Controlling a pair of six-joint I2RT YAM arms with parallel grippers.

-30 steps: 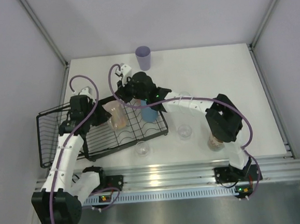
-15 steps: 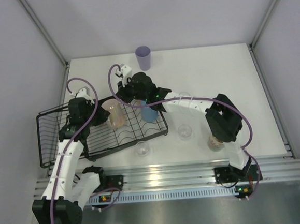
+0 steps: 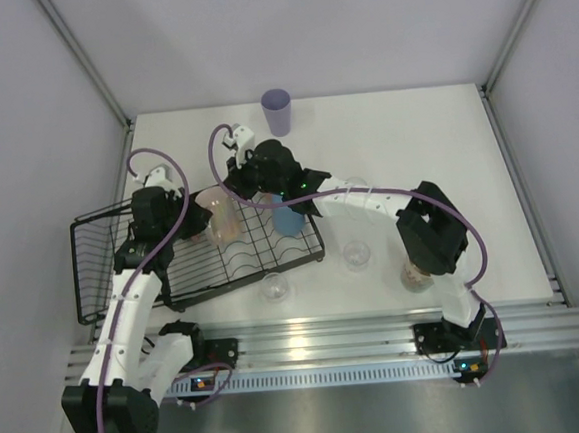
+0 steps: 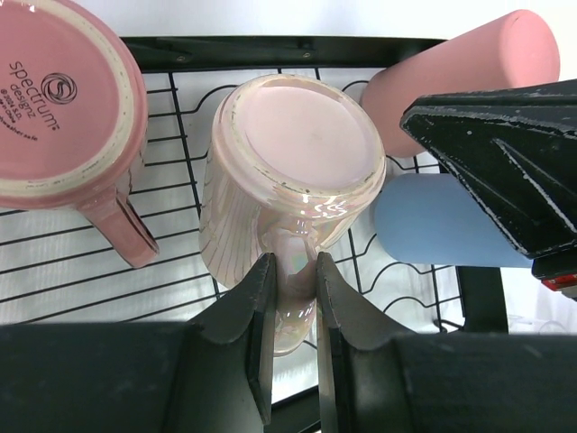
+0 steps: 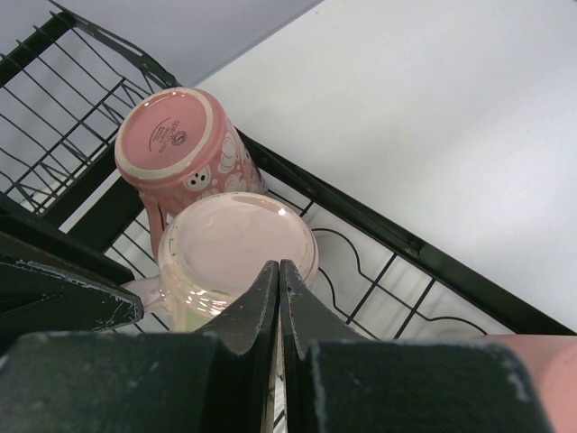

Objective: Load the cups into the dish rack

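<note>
My left gripper (image 4: pixel 293 262) is shut on the handle of a pearly cream mug (image 4: pixel 297 149), whose base faces the wrist camera, over the wires of the black dish rack (image 3: pixel 125 290). From above, the cream mug (image 3: pixel 217 214) sits at the rack's middle, by the left gripper (image 3: pixel 198 222). An upturned pink mug (image 4: pixel 54 99), a salmon tumbler (image 4: pixel 460 77) and a blue tumbler (image 4: pixel 433 221) are in the rack. My right gripper (image 5: pixel 278 271) is shut and empty, just above the cream mug (image 5: pixel 234 248). A lavender tumbler (image 3: pixel 276 110) stands far back.
One clear glass stands on the white table in front of the rack, another to the rack's right. Another cup (image 3: pixel 413 275) is partly hidden under the right arm's elbow. The rack's taller basket end (image 3: pixel 86 247) is at the left. The right arm (image 3: pixel 369 202) reaches across the rack's far right corner.
My left gripper has shifted the cream mug slightly towards the far left of the rack. The right arm has stayed where it was.
</note>
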